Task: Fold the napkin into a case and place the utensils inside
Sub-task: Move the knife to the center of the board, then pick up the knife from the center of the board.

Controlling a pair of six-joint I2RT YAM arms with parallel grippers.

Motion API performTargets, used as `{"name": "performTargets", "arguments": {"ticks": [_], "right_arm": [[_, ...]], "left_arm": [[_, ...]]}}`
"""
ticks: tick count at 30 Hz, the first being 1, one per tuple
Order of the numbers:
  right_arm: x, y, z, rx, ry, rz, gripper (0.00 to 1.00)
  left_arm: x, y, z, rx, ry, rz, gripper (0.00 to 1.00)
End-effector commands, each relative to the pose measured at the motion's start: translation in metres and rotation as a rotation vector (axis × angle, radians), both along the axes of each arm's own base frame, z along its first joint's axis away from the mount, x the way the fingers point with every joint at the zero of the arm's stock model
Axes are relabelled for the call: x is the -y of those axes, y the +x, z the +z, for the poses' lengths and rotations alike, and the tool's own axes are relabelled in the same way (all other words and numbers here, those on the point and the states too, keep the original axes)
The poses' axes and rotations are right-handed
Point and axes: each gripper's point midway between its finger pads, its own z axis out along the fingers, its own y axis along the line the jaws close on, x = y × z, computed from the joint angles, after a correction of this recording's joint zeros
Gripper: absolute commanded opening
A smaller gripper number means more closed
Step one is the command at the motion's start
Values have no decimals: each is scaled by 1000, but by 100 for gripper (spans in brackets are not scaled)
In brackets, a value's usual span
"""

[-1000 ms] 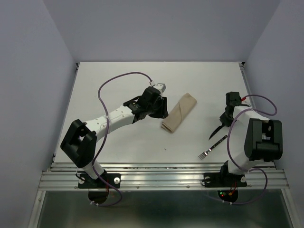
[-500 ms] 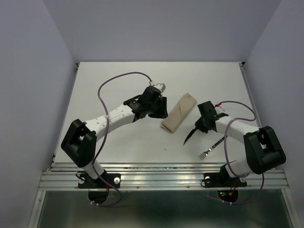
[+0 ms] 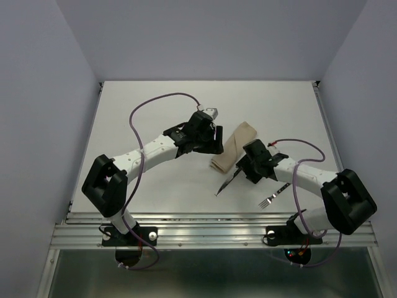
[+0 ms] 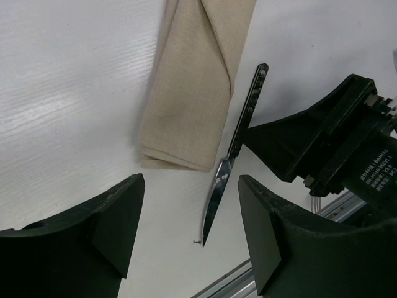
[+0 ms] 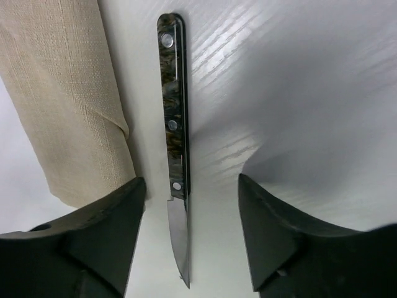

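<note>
I see the left gripper (image 4: 189,192) at the case's (image 3: 235,147) 9 o'clock, fingers spread wide and holding nothing. The right gripper (image 5: 190,183) has its fingers parted either side of the knife (image 3: 227,183), touching neither edge. The knife lies flat on the table (image 3: 155,105), just beside the case's near end, blade toward 7 o'clock. The fork (image 3: 273,195) rests at the knife's 4 o'clock.

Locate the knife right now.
Top view: the knife lies on the table, right of centre, alongside the near end of the folded napkin, under the open right gripper; the fork lies farther right.
</note>
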Motion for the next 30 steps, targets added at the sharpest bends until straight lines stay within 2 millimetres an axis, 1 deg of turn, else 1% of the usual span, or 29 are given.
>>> {"name": "performTargets", "arguments": {"ticks": [1,2,3,4,5,6,7,8,9,10,11,12,13,14,15,16,17,18,20,21,23,24,25,26,30], "right_arm": [[25,3,30,69,-117,-22,75],[29,5,37,91,-136,-23,78],[42,10,53,134,-177,-44,83],[51,14,55,138,-205,-50,83],[60,17,65,161,-213,-61,85],[82,23,68,159,-240,-84,85],[94,26,71,159,-249,-95,87],[106,27,73,157,-258,-102,88],[115,27,73,142,-274,-69,88],[139,31,72,123,-281,-117,88],[149,33,72,114,-286,-124,88],[155,32,69,96,-290,-97,88],[172,33,67,82,-293,-132,88],[179,35,67,74,-291,-140,88],[181,35,63,60,-283,-123,88],[188,35,61,54,-272,-133,88],[192,35,61,52,-272,-146,88],[193,36,62,62,-263,-141,88],[194,37,61,64,-254,-142,89],[192,37,62,69,-244,-133,89],[191,38,61,69,-240,-128,89],[191,37,61,69,-242,-125,89],[190,37,60,68,-239,-123,89],[190,36,59,66,-239,-121,89],[191,34,56,62,-232,-124,89]], "left_arm": [[14,7,19,58,9,-5,73],[21,0,18,63,15,-28,73],[25,-2,14,63,31,-37,73],[30,-5,13,62,39,-46,73],[38,-6,16,71,38,-66,73],[47,-15,7,60,57,-100,71],[53,-15,9,75,64,-110,70],[54,-13,-3,77,108,-102,69],[58,-16,-7,76,123,-115,64],[65,-24,-12,72,140,-145,61],[73,-26,-10,82,143,-171,57],[77,-30,-22,68,174,-189,54],[85,-39,-24,71,186,-217,54],[90,-40,-30,72,214,-224,55],[94,-42,-33,78,230,-237,57],[103,-49,-39,76,257,-264,59],[107,-47,-31,88,241,-262,59],[106,-49,-45,72,285,-272,59],[112,-50,-49,79,299,-283,59],[113,-49,-58,74,323,-286,59],[115,-45,-62,83,342,-277,60],[112,-42,-70,81,374,-269,60],[115,-38,-68,92,380,-261,60],[112,-37,-76,86,407,-257,60],[112,-33,-82,85,434,-249,59]]}}
